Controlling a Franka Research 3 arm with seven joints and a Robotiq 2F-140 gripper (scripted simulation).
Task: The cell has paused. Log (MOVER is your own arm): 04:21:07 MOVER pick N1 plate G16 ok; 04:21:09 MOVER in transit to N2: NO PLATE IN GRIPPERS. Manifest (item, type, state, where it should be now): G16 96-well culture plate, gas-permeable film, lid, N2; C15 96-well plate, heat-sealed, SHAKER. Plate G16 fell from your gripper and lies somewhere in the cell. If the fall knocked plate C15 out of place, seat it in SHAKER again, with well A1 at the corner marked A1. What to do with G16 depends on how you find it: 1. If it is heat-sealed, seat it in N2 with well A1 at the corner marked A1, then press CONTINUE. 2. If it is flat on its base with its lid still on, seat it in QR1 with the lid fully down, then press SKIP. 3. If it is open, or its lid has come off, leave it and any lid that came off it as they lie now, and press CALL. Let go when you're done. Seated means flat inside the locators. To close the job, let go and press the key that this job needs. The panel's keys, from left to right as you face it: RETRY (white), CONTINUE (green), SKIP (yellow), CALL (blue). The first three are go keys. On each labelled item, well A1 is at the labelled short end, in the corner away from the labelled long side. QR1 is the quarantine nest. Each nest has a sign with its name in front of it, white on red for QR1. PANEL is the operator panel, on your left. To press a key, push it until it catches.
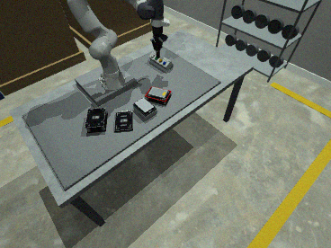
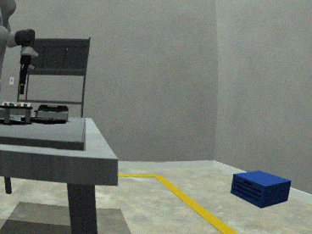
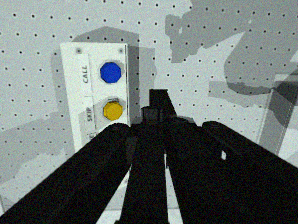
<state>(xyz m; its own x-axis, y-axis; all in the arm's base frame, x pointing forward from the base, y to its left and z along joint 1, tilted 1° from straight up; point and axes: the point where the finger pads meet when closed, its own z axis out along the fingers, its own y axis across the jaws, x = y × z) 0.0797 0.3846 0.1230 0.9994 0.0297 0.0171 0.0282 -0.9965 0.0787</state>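
Closed fingers poised over the operator panel

The gripper has its dark fingers pressed together with nothing between them, hanging point-down above the operator panel; from the wrist I see the yellow SKIP key just beside the fingertips and the blue CALL key beyond it. Farther along the table, a plate with a yellow label lies in the red-framed nest, a grey-topped plate sits next to it, and two black nests follow in the row. A shelf rack with dark rolls stands past the table's end.
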